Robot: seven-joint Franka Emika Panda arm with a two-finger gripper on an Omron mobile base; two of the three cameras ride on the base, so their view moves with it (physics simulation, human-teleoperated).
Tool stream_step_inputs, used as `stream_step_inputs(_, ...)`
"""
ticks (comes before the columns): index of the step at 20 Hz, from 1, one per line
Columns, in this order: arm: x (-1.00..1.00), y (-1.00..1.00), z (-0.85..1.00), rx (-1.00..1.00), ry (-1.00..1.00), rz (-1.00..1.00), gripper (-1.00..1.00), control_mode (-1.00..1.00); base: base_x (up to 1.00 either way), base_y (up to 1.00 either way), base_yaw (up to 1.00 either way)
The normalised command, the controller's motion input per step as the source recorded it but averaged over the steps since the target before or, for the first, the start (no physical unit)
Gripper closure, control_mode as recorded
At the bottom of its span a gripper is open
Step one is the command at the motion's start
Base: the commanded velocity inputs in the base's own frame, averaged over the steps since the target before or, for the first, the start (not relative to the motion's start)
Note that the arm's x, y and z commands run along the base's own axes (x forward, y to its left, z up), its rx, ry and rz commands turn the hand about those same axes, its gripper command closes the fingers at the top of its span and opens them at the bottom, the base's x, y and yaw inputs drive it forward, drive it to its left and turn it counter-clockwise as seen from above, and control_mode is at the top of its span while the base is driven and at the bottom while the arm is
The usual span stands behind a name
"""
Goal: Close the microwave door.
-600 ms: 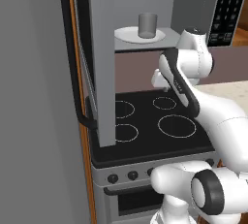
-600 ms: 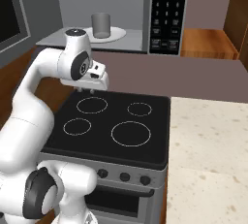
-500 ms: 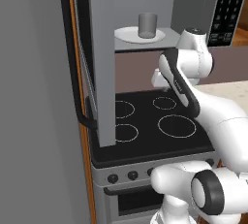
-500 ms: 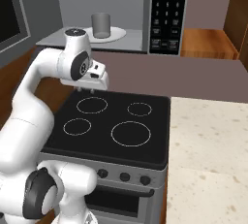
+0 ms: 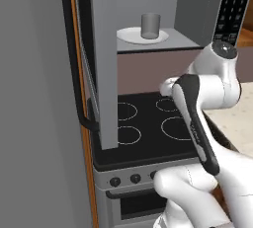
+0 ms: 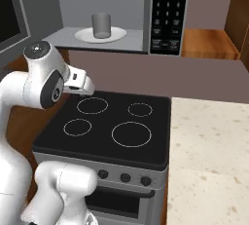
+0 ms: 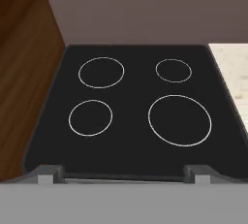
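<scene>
The microwave sits above the stove, its cavity open. Inside, a grey cup stands upright on the white turntable plate. The black keypad strip runs down the right side of the cavity.

The microwave door is swung fully outward toward the left base camera and is seen nearly edge-on; its top is cut off by the frame. The black bar handle runs down its outer face. In the right base view, a corner of the dark glass shows at the upper left edge.

The gripper hangs near the stove's front edge, short of the burners, apart from the door. Its fingers are spread far apart, so the gripper is open.
</scene>
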Motion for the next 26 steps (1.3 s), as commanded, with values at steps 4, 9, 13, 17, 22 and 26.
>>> stream_step_inputs(4,-1.0,0.0,0.34,0.01,-0.53,0.0,-1.0,-1.0,0.0,0.0,0.0)
stream_step_inputs(9,-0.86,0.0,0.3,0.0,-0.39,0.0,-1.0,-1.0,0.0,0.0,0.0)
stream_step_inputs(13,-0.69,0.0,0.21,0.0,-0.3,0.0,-1.0,-1.0,0.0,0.0,0.0)
stream_step_inputs(17,-0.54,0.0,0.15,0.0,-0.28,0.0,-1.0,-1.0,0.0,0.0,0.0)
stream_step_inputs(22,-0.61,0.02,0.16,0.0,-0.27,-0.03,-1.0,-1.0,0.0,0.0,0.0)
stream_step_inputs(26,-0.76,0.04,0.07,0.02,-0.16,0.0,-1.0,-1.0,0.0,0.0,0.0)
